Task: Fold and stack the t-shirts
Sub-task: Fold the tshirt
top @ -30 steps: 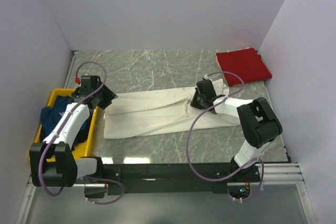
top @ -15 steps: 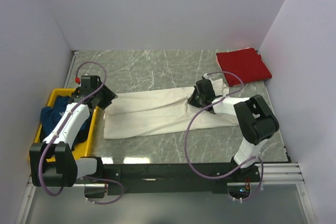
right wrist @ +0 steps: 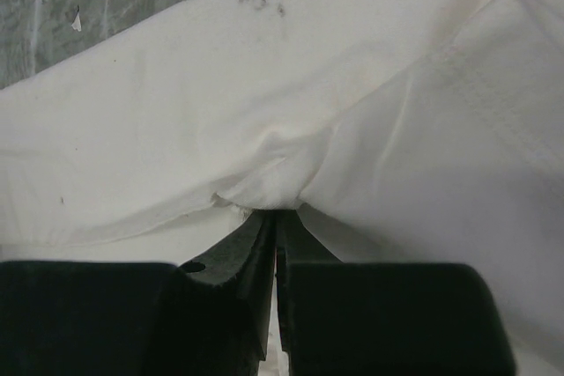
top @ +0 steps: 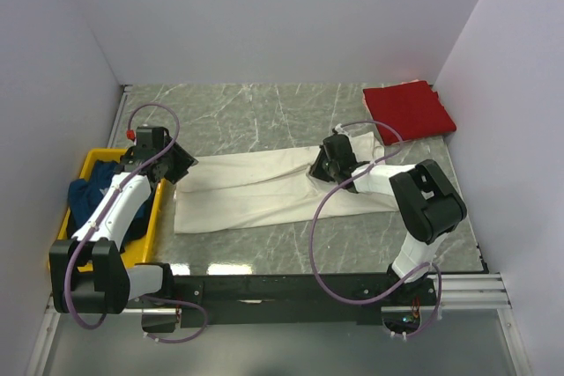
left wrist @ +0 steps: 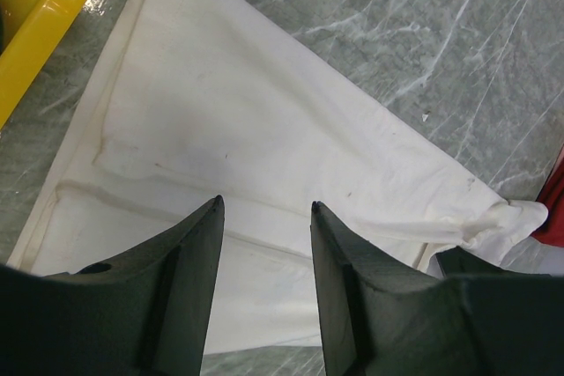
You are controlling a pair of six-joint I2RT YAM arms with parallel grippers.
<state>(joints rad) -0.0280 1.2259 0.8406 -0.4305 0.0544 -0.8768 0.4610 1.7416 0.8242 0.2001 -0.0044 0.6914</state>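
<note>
Cream t-shirt (top: pixel 256 191): long flat band across table (top: pixel 264 121) centre. Likely soft, light, limp, so pinch at edge or fold. Right jaws pressed together on cream fold toward 3 o'clock; left jaws spread, empty, above 9 o'clock end. Blue t-shirt (top: pixel 88 200) bunched in yellow tray (top: pixel 92 158) at 9 o'clock, partly hidden by arm.

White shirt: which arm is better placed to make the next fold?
Right, I'd judge. The right gripper is shut on a pinch of the white shirt, ready to pull it over. The left gripper hangs open above the shirt's left end, gripping nothing.
</note>
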